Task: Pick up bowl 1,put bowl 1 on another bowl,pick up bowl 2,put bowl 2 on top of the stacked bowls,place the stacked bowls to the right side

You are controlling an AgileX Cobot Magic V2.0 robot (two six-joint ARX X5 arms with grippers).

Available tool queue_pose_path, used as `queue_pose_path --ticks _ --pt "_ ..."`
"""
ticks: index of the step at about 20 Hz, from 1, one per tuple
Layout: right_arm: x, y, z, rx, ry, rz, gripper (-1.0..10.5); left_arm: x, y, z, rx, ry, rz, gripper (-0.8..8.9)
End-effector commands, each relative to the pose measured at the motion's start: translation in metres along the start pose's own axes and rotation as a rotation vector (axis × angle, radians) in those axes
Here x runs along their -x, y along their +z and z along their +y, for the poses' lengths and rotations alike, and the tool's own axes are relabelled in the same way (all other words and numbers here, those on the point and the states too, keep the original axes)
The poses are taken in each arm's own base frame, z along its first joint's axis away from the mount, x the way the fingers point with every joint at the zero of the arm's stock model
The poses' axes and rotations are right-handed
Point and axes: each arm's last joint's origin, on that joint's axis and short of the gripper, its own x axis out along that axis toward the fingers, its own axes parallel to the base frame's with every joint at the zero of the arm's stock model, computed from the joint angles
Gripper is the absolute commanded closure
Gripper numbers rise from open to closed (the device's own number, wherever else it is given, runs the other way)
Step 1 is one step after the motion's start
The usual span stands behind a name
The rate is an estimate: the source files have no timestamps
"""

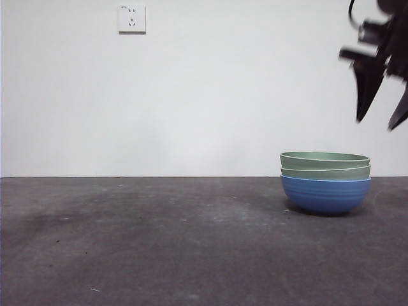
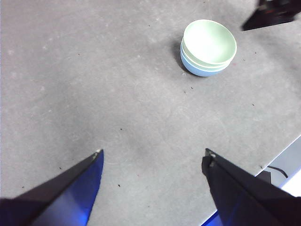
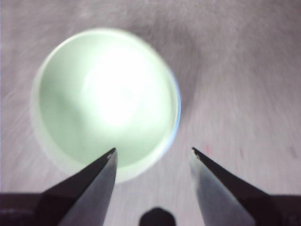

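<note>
Currently the stacked bowls rest on the surface, below and to the left of the right end effector, jaws apart, empty; left end effector likewise apart, well away.

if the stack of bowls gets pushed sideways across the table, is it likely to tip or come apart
Probably not. The stacked bowls sit low and wide on the blue bowl, so tipping seems unlikely. Its rounded underside may let it rock a little. The two green bowls nest deep, only their rims showing, so they should stay together. The right gripper hangs open above and to the right.
</note>
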Motion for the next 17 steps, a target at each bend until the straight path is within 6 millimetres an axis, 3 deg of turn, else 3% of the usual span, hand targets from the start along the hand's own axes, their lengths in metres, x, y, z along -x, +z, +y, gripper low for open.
queue_pose_path --ticks 1,8,10,11,14,17 --pt "0.026 -0.015 0.009 0.025 0.006 0.023 6.9 0.000 0.000 0.000 -0.021 -0.003 -0.007 4.60" --pt "0.106 -0.074 0.040 0.150 0.041 0.075 7.0 0.000 0.000 -0.001 -0.045 -0.009 -0.004 4.69" --pt "0.121 -0.088 0.045 0.192 0.052 0.071 8.3 0.000 -0.001 -0.001 -0.044 -0.010 0.004 4.73" --pt "0.127 -0.093 0.047 0.208 0.058 0.060 9.2 0.000 -0.001 -0.001 -0.043 -0.011 0.013 4.99" --pt "0.140 -0.104 0.050 0.247 0.070 0.037 9.6 0.000 -0.003 -0.001 -0.041 -0.010 0.027 8.34" --pt "0.146 -0.108 0.050 0.248 0.074 0.014 9.6 0.000 -0.003 -0.001 -0.041 -0.010 0.033 8.22"
